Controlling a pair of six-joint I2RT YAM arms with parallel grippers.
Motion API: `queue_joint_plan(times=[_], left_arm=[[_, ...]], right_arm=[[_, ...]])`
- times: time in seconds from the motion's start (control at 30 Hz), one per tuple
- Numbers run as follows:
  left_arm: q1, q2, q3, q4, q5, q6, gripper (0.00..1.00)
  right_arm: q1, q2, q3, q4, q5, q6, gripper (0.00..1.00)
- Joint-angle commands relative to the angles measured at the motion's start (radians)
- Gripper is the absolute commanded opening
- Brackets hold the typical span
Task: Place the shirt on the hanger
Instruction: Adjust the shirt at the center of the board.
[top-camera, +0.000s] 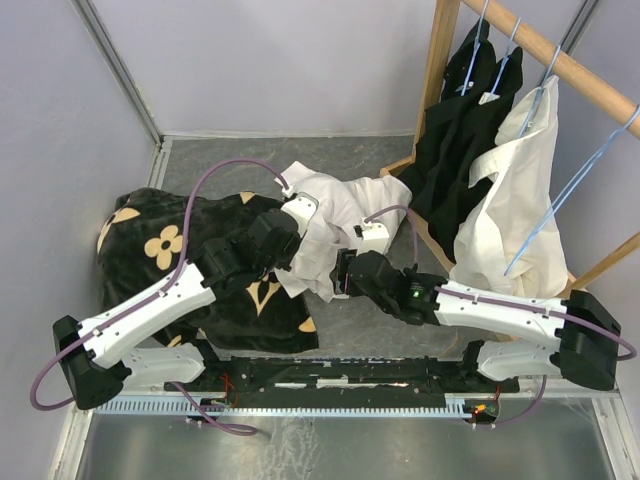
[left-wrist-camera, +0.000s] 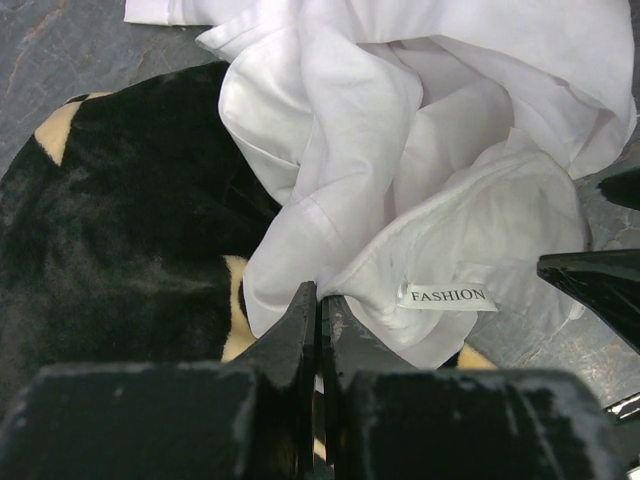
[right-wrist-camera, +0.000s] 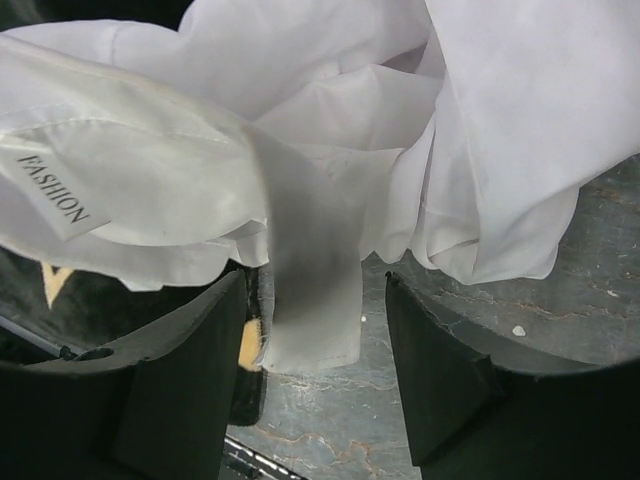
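The white shirt (top-camera: 335, 205) lies crumpled mid-table, partly over a black flowered cloth. My left gripper (left-wrist-camera: 320, 292) is shut on a fold of its neck edge, just left of the "FASHION" label (left-wrist-camera: 447, 296); from above it sits at the shirt's near-left edge (top-camera: 298, 260). My right gripper (right-wrist-camera: 315, 280) is open, its fingers on either side of a hanging strip of the shirt (right-wrist-camera: 312, 310) without touching it; from above it is at the near edge (top-camera: 337, 278). A light-blue wire hanger (top-camera: 575, 190) hangs on the rack at the right.
A black cloth with tan flowers (top-camera: 170, 250) covers the left of the table. A wooden rack (top-camera: 560, 60) at the back right carries black shirts (top-camera: 470, 120) and another white shirt (top-camera: 515, 215). Grey walls close in at the left and back.
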Motion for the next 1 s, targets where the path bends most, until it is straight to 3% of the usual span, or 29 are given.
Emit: queue_joint_plan(times=[0.0, 0.43, 0.53, 0.7, 0.8, 0.83, 0.87, 0.9, 0.97], left_arm=[[0.006, -0.039, 0.003, 0.035, 0.024, -0.028, 0.03], [0.005, -0.062, -0.021, 0.043, 0.041, -0.044, 0.03], [0.005, -0.073, -0.019, 0.041, 0.046, -0.046, 0.03], [0.005, -0.1, -0.038, 0.067, 0.051, -0.051, 0.03], [0.005, -0.099, -0.043, 0.067, 0.037, -0.053, 0.04], [0.005, -0.098, -0.049, 0.065, 0.024, -0.061, 0.07], [0.006, -0.1, -0.071, 0.068, -0.006, -0.084, 0.24], [0.006, -0.102, -0.076, 0.072, -0.014, -0.089, 0.28], [0.007, -0.116, -0.128, 0.096, -0.033, -0.134, 0.49]], right_arm=[[0.004, 0.03, 0.061, 0.042, 0.057, 0.037, 0.64], [0.004, 0.142, 0.149, -0.018, 0.096, 0.014, 0.46], [0.003, 0.146, 0.138, 0.001, 0.09, 0.006, 0.36], [0.002, 0.148, 0.146, -0.044, 0.134, -0.001, 0.03], [0.002, 0.133, 0.146, -0.06, 0.156, -0.008, 0.0], [0.002, 0.123, 0.15, -0.066, 0.162, -0.016, 0.0], [0.003, 0.1, 0.16, -0.072, 0.163, -0.043, 0.0], [0.003, 0.091, 0.167, -0.073, 0.161, -0.056, 0.0], [0.003, 0.069, 0.202, -0.09, 0.148, -0.088, 0.0]])
